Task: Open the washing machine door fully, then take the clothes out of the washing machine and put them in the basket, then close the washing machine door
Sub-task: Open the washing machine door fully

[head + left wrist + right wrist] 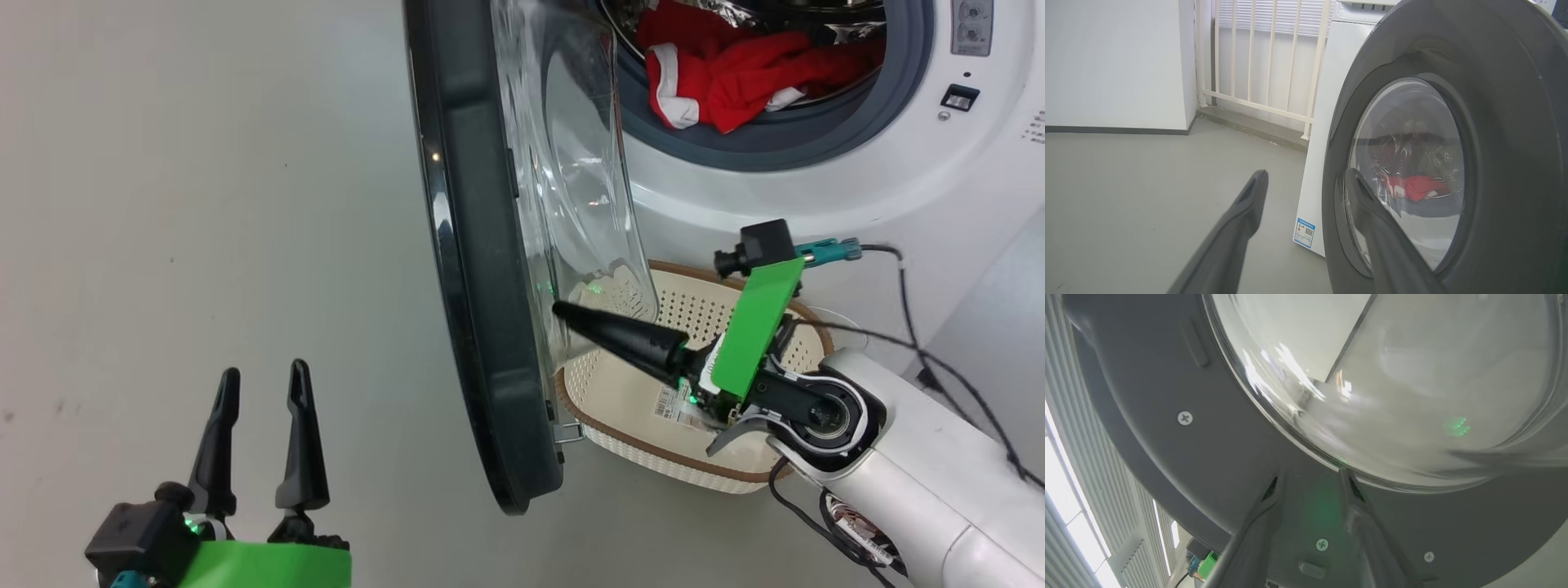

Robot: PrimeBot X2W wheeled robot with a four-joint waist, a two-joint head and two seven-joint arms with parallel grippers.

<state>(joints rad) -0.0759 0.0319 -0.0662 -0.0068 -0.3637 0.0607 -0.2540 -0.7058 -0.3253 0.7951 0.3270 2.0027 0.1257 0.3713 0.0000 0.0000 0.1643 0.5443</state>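
The washing machine door (478, 269) stands open, edge-on, with its black rim and clear glass bowl (571, 163). Red clothes (735, 73) with white trim lie in the drum of the white washing machine (898, 180). The cream basket (645, 451) sits on the floor below the opening. My right gripper (563, 312) points at the door's inner face just under the glass; in the right wrist view its fingers (1308, 479) are apart, tips at the grey inner rim, nothing between them. My left gripper (263, 371) is open over bare floor, outside the door (1494, 81). The clothes (1412, 188) show through the glass.
Black cables (914, 327) hang along my right arm. Open grey floor (204, 204) spreads left of the door. A cream railing (1265, 61) on a low step (1249, 126) and a white wall (1114, 61) stand beyond the machine's side (1331, 81).
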